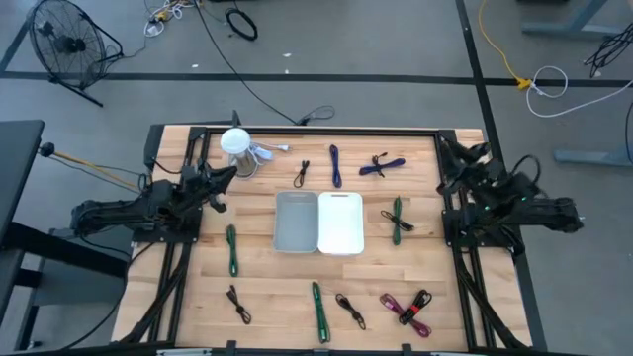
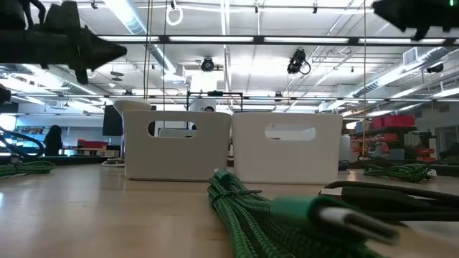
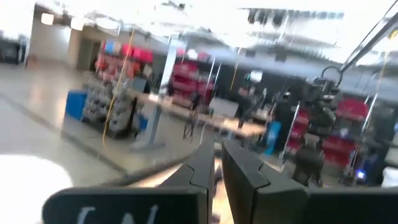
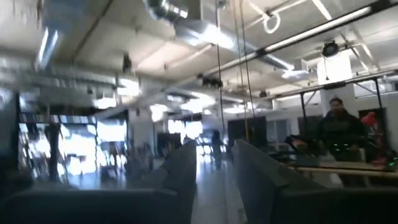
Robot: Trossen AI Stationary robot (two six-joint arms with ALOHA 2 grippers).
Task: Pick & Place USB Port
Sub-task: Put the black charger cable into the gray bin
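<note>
Several USB cables lie flat on the wooden table: green ones [image 1: 231,249] [image 1: 398,220] [image 1: 318,309], blue ones [image 1: 335,165] [image 1: 381,166], black ones [image 1: 302,175] [image 1: 237,304] and a purple-red one [image 1: 406,307]. A grey bin [image 1: 296,222] and a white bin [image 1: 340,222] stand side by side at the table's middle. My left gripper [image 1: 229,176] hovers over the left side, raised off the table, fingers [image 3: 202,165] together with nothing between them. My right gripper [image 1: 447,155] is raised over the right side, fingers [image 4: 180,165] apart and empty, pointing up into the room.
A white round object [image 1: 237,148] with a small silver piece beside it sits at the far left of the table. In the low view a green cable [image 2: 244,215] lies close in front of the two bins [image 2: 177,143]. A person [image 4: 339,127] stands in the room beyond.
</note>
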